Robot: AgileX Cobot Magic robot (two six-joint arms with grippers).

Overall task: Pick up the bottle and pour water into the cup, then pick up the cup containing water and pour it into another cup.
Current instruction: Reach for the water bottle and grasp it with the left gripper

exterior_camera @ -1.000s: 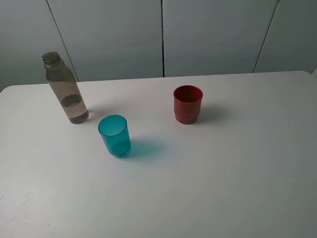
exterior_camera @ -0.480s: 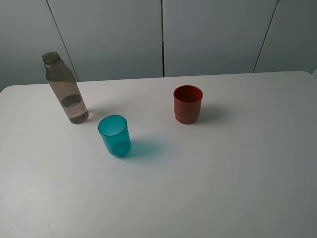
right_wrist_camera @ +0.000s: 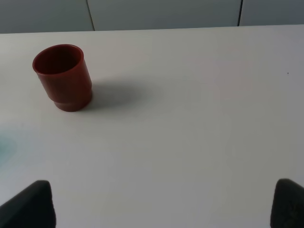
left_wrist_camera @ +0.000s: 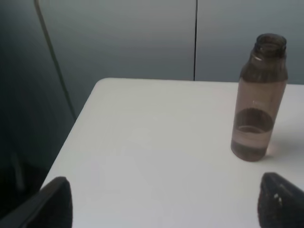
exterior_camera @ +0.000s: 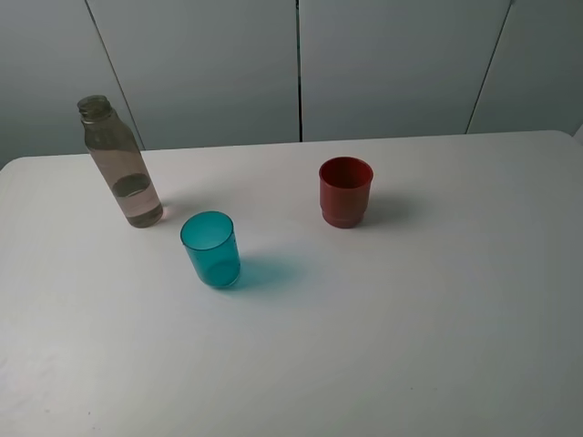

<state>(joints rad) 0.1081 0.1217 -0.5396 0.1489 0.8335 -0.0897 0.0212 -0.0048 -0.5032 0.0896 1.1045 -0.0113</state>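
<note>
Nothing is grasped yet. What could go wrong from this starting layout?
1. The bottle is tall, slim, uncapped and part full. An off-centre grasp by the open left gripper might tip it and spill water.
2. The teal cup stands close beside the bottle, so the approaching arm may knock it.
3. The teal cup's mouth is small, so a hasty pour could land on the table.

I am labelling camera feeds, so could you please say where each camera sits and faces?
Exterior high: mounted high, looking down at the table, bottle, teal cup and red cup; no arm shows.
Left wrist: on the left arm, facing the bottle; open left gripper shows.
Right wrist: on the right arm, facing the red cup; open right gripper shows.
Shared: exterior and left wrist both show the bottle.
</note>
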